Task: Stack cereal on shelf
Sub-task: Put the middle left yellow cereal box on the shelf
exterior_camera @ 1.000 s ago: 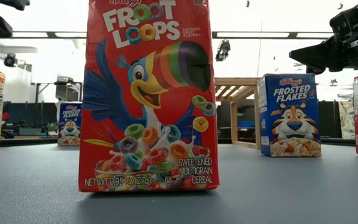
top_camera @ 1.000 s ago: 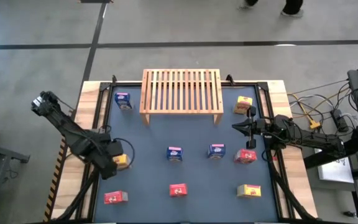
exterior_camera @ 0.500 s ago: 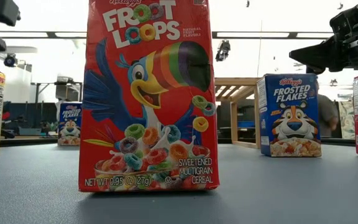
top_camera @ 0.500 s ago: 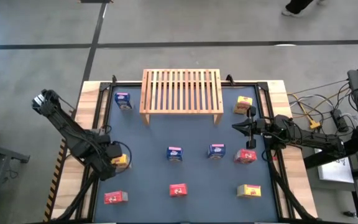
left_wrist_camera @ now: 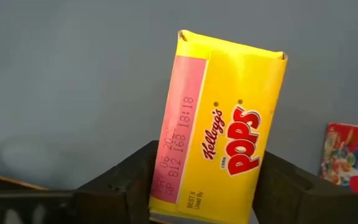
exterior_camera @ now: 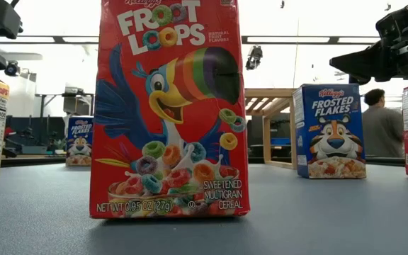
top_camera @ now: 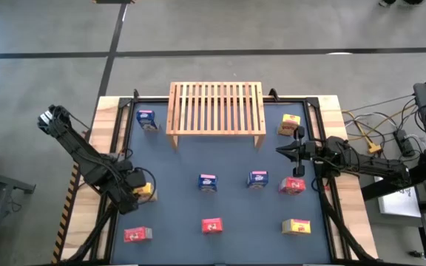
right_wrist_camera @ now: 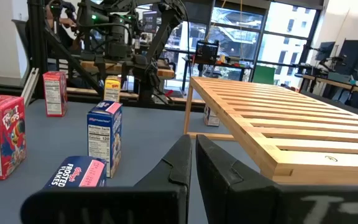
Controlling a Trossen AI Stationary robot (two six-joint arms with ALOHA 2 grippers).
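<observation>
Left gripper (top_camera: 140, 190): seen at the left side of the table, fingers (left_wrist_camera: 126, 186) set on either side of a yellow Corn Pops box (left_wrist_camera: 219, 127) (the box fills the gap; whether the pads press on it yet cannot be told).
Right gripper (top_camera: 280, 151): held over the right part of the table, fingers pressed together with nothing between them, pointed toward the shelf.
Shelf (top_camera: 216, 108): slatted light-wood rack placed at the far middle of the table, no box on its top.
Blue boxes: one Frosted Flakes box (top_camera: 147, 120) found just left of the shelf, two more (top_camera: 208, 182) (top_camera: 257, 179) stood mid-table, near each other.
Red boxes: a Froot Loops box (exterior_camera: 170, 108) stood upright at the near edge, another (top_camera: 137, 234) at the near left, a third (top_camera: 292, 185) toward the right.
Other yellow boxes: one (top_camera: 289, 124) right of the shelf, one (top_camera: 296, 226) at the near right.
Background: a person (exterior_camera: 382, 127) seen from behind in the low view.
</observation>
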